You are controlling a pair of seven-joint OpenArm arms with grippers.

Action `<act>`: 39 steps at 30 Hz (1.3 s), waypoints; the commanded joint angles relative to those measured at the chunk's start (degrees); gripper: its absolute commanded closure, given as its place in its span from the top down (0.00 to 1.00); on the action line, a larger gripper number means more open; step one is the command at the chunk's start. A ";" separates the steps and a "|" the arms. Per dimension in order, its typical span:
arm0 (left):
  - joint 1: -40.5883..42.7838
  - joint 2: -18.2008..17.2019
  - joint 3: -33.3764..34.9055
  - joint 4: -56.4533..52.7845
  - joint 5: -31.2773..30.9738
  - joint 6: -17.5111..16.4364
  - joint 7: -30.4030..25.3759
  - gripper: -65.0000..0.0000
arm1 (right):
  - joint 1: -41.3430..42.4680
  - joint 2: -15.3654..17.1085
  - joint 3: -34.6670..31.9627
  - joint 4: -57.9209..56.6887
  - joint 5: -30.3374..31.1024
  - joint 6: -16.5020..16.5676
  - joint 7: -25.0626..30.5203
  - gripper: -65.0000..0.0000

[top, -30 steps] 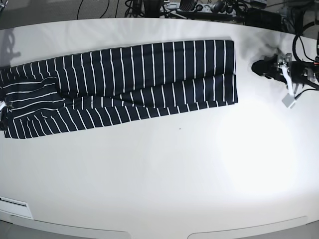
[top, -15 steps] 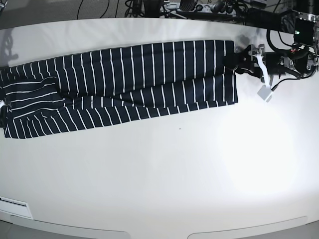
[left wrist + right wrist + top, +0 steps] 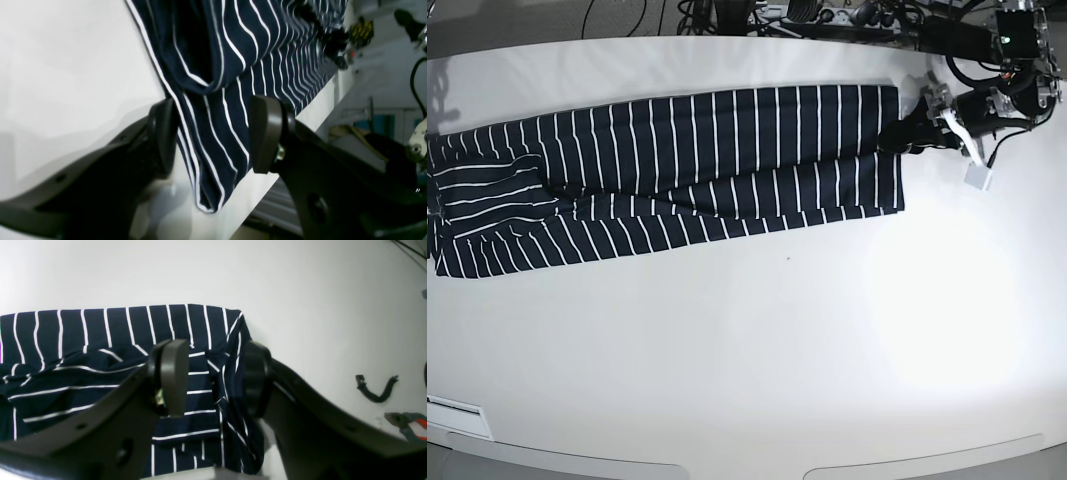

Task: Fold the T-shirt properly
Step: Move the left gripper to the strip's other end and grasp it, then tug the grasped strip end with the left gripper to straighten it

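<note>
White tabletop, striped T-shirt (image 3: 727,150) spread lengthwise, open left claw (image 3: 217,133), open right claw (image 3: 213,376) only close-up.

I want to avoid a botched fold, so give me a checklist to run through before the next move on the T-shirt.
- T-shirt laid out as a long strip: ok.
- Left gripper open, at the shirt's end: ok.
- Right gripper open, over the shirt's other end: ok.
- Cloth pinched firmly by either gripper: not ok, jaws stand apart.
- Sleeve-end layers lying smooth: not ok, creases show in the right wrist view.
- Underside layers flat: cannot tell, hidden.
</note>
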 commanded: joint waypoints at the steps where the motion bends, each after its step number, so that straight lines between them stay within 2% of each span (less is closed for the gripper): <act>1: 0.04 -0.11 -0.44 0.57 1.79 0.33 0.22 0.55 | 0.85 1.62 0.70 0.52 0.46 -0.20 1.40 0.46; 8: 0.00 4.37 -3.06 0.57 3.48 0.55 -0.66 0.55 | 0.83 1.62 0.70 0.52 0.46 -0.22 1.31 0.46; 11: -0.02 5.33 -3.04 0.57 6.40 2.16 -1.99 0.55 | 0.85 1.62 0.70 0.52 0.50 -0.20 1.38 0.46; 22: -1.25 5.60 -4.00 0.57 15.85 5.51 -4.48 0.55 | 0.85 1.62 0.70 0.52 0.50 -0.22 1.49 0.46; 32: -1.25 5.49 -11.37 0.57 15.04 5.42 -4.92 0.55 | 0.85 1.60 0.70 0.52 0.52 -0.26 1.51 0.46; 33: -1.25 5.44 -11.39 0.57 14.03 5.14 -4.90 0.55 | 0.85 1.60 0.70 0.52 0.52 -0.26 1.53 0.46; 39: -1.29 5.46 -11.41 0.57 5.86 -1.66 -4.85 0.55 | 0.85 1.60 0.70 0.52 0.52 -0.26 1.49 0.46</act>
